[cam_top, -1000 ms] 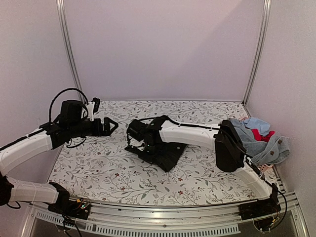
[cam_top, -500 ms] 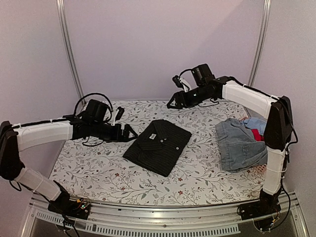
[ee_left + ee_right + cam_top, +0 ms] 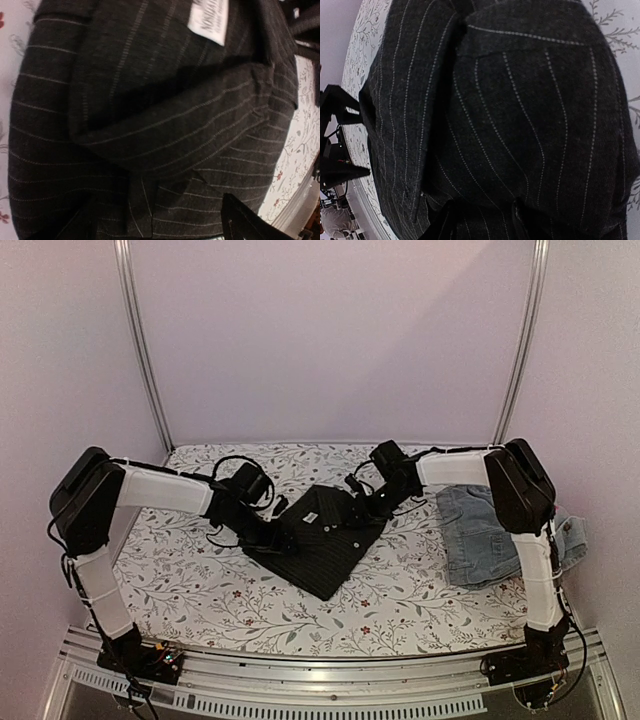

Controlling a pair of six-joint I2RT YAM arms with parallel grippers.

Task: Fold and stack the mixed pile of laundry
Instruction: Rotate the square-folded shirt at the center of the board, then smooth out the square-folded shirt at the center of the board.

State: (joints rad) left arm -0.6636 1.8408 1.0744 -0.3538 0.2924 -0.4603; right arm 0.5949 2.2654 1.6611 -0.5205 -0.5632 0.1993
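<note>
A black pinstriped shirt (image 3: 325, 545) lies folded in the middle of the floral table, collar and white label (image 3: 210, 20) facing up. My left gripper (image 3: 266, 532) is low at the shirt's left edge; in the left wrist view its fingers (image 3: 242, 220) stand wide apart over the cloth, open (image 3: 165, 222). My right gripper (image 3: 366, 496) is down on the shirt's far right corner; the right wrist view shows its two fingers (image 3: 440, 220) close together with pinstriped fabric (image 3: 520, 125) bunched between them (image 3: 480, 222). Faded light-blue denim (image 3: 478, 535) lies at the right.
The floral tablecloth (image 3: 200, 580) is bare at the front left. Walls close in on three sides, with metal posts (image 3: 140, 340) at the back corners. A metal rail (image 3: 320, 672) runs along the near edge. My right arm's upper link (image 3: 535, 540) crosses the denim.
Both arms came down from above the table onto the shirt, the left at its left edge, the right swinging from the back wall to its far corner. The right jaws narrowed.
</note>
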